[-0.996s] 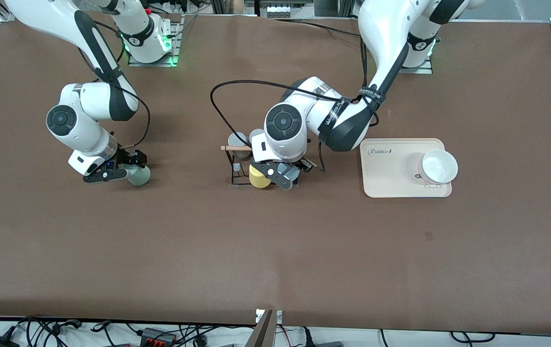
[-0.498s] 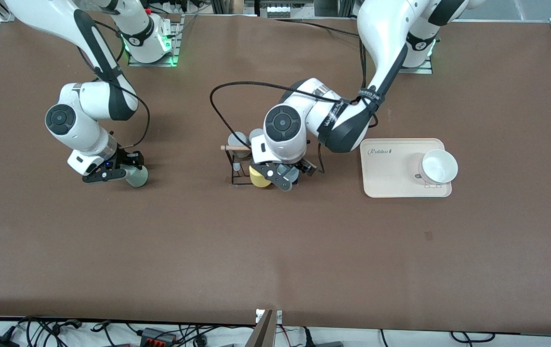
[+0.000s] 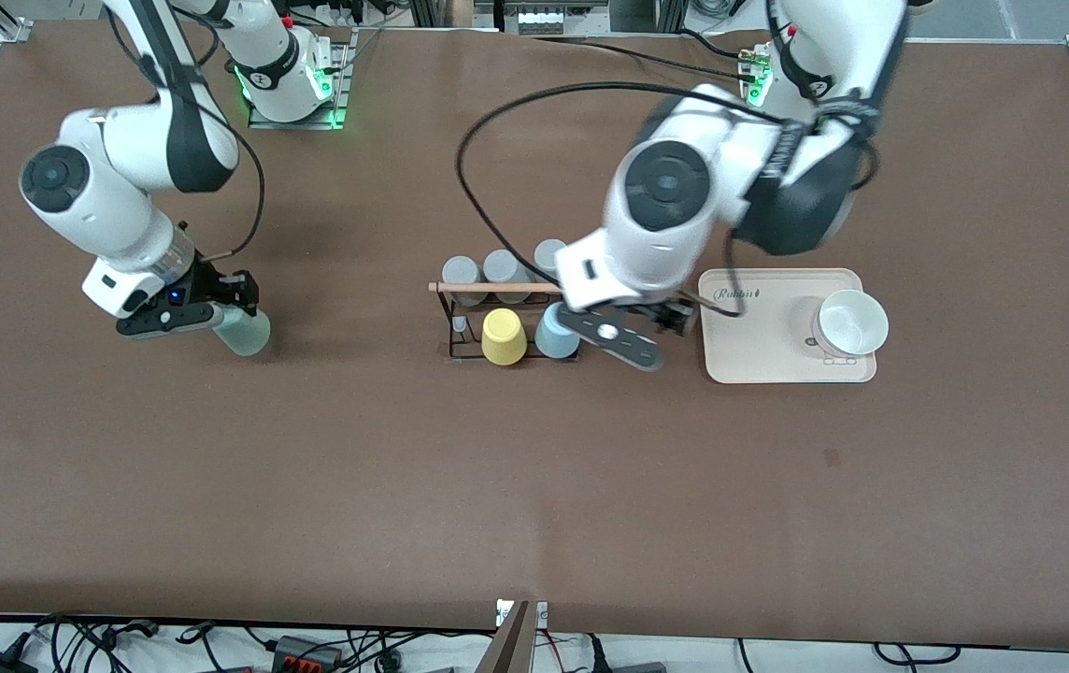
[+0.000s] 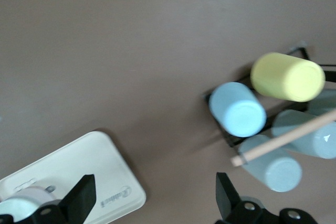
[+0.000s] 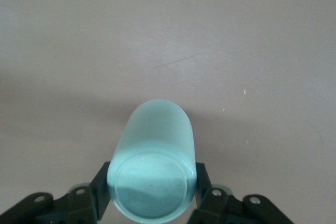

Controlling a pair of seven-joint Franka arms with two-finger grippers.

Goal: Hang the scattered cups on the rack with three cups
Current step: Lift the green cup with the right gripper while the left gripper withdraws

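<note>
My right end effector [image 3: 217,318] is clamped on the pale green cup [image 3: 243,333], holding it lifted and tilted over bare desk [image 3: 310,486] toward the right arm's end, with its base toward my wrist camera and a finger [image 5: 100,192] pressed on either side; at the middle of the desk stands the rack [image 3: 460,348], its wooden rod [image 3: 492,287] across the top; three grey cups [image 3: 503,268] sit on its pegs farther from the front camera, a yellow cup [image 3: 503,336] and the light blue cup [image 3: 556,331] on the nearer row; my left end effector [image 3: 651,336] hangs apart and holding nothing, between the rack and the beige tray [image 3: 759,327], which carries a white bowl [image 3: 850,322].
</note>
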